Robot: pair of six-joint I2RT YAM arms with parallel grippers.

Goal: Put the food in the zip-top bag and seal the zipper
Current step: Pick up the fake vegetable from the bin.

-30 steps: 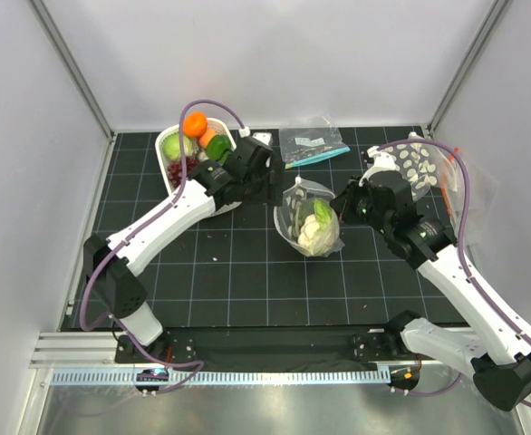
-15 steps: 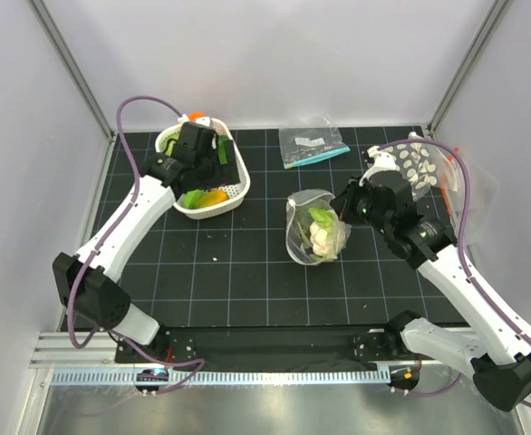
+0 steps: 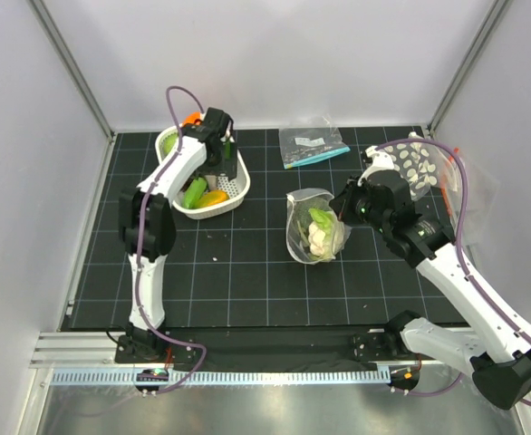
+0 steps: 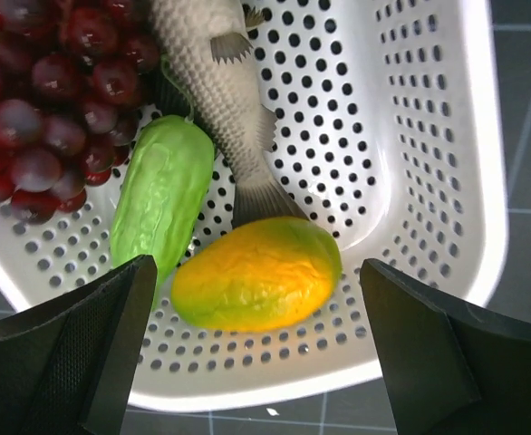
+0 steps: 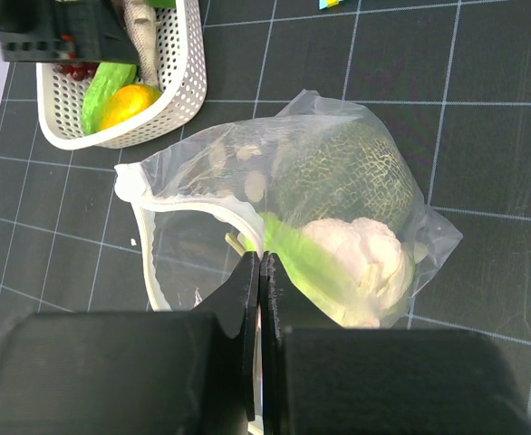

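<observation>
While my left pincer (image 4: 256,272) hangs over the white basket (image 4: 483,181), its fingers stand wide apart, released, grasping nothing. Inside the basket, directly under that gap, lies a yellow-orange piece (image 4: 279,285). A green knobbly piece (image 4: 161,195) lies touching it. Dark red grapes (image 4: 39,100) and a grey fish (image 4: 216,82) lie deeper inside the basket, the fish touching the yellow-orange piece.

The zip-top bag (image 5: 247,172) lies on the black gridded mat to the right of the basket, apart from it. Its mouth is open and faces up and toward the basket's side. The zipper (image 5: 143,237) forms a pale loop around that mouth, unsealed. My right pincer (image 5: 261,272) is clenched on the bag at its rim, on the side away from the basket, with the fingers pressed flat together.

Inside the bag I note the dark green melon (image 5: 338,172), the white cauliflower (image 5: 361,258) touching it, and a light green piece (image 5: 293,258) beside the cauliflower.
</observation>
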